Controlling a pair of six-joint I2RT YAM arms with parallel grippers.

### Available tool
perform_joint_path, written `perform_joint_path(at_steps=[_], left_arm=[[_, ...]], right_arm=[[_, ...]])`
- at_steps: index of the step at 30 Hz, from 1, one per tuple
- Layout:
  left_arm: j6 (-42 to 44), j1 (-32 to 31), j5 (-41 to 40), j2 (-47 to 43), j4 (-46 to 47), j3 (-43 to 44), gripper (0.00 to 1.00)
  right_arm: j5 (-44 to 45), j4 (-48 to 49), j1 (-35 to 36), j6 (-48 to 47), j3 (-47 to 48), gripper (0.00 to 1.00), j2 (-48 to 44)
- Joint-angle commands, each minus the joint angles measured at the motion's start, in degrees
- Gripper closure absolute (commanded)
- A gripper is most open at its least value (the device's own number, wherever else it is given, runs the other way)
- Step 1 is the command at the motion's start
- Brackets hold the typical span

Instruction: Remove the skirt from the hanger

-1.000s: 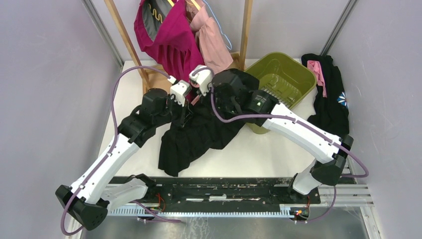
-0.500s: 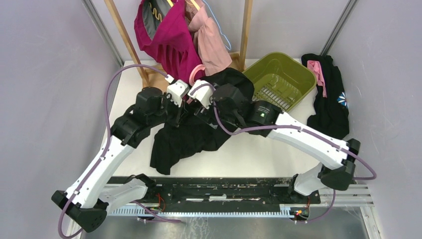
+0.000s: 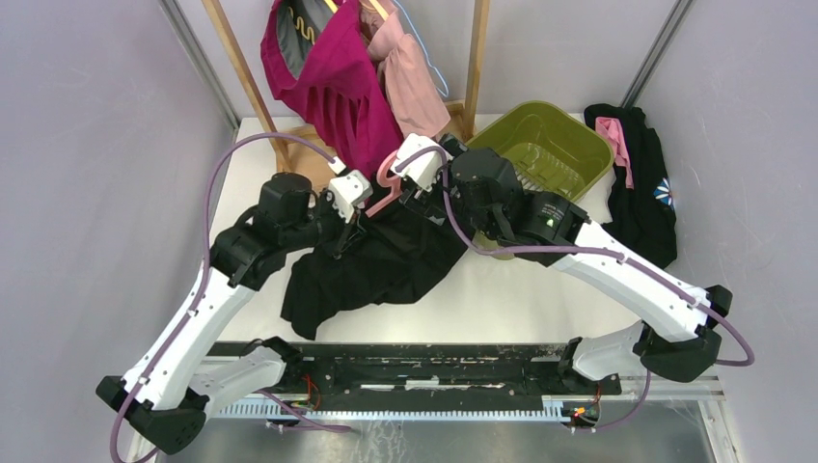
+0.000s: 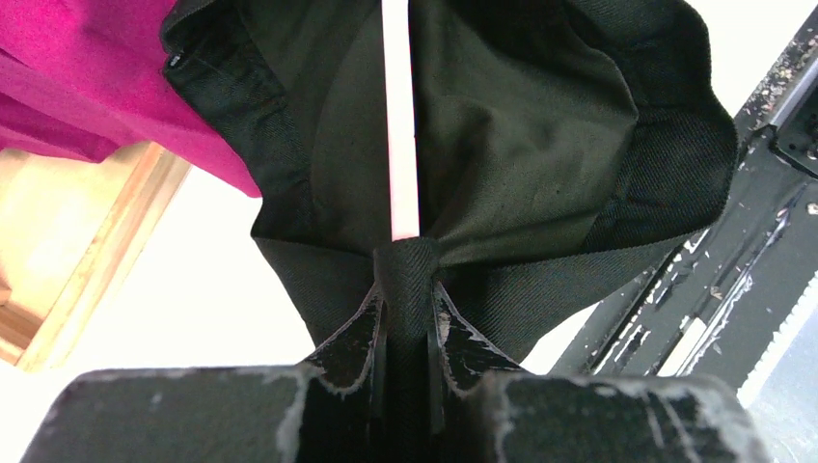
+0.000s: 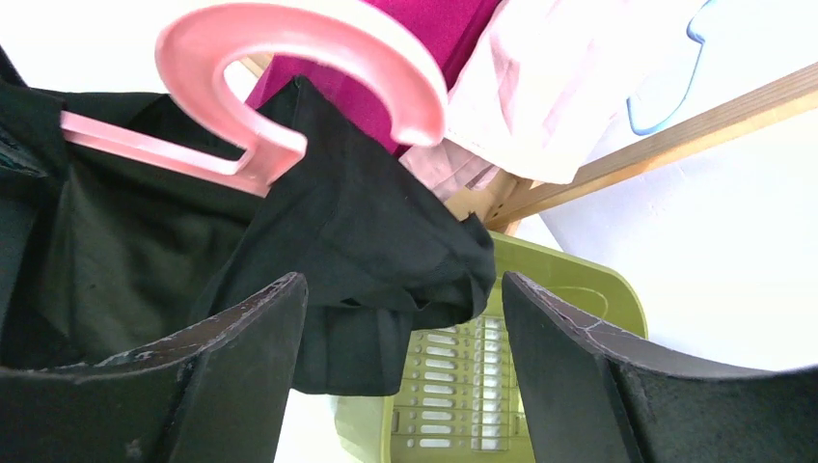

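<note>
We see the black skirt [image 3: 376, 260] spread over the white table [image 3: 540, 289] between the two arms, its upper edge lifted and draped on the pink hanger [image 5: 289, 27]. The left gripper [image 4: 407, 289] is clamped on a bunched fold of the skirt, right where the hanger's straight bar disappears into the cloth. The right gripper [image 5: 403, 285] has its jaws wide apart and holds nothing; we find it just beside the hanger's hook, with skirt fabric hanging between its fingers. Behind it sits the green basket [image 3: 590, 145], and a magenta garment [image 3: 338, 87] hangs from the wooden rack [image 3: 475, 58].
</note>
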Motion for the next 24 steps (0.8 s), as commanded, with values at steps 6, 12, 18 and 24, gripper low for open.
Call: perform_joint_path(at_steps=[6,12,18,24], left_arm=[[6.88,-0.17,7.24,-0.33,0.99,5.06,0.97],[9.15,-0.20,12.20,0.38,-0.01,7.14,0.97],[10.36,-0.19,14.35,1.07,-0.84,6.43,0.97],[10.81,-0.18,18.63,-0.01,-1.77,8.05,0.97]], right_arm=[[-13.05,-1.00,-5.22,-3.78,-2.34,0.23,0.17],[-24.58,-3.62,-8.51,-6.46,-5.04,0.25,-0.47],[-30.40,-2.47,-11.29,-8.33,-7.81,0.26,-1.96],[-32.72,-0.21,-14.54,-8.27,-9.22,0.27,-0.92]])
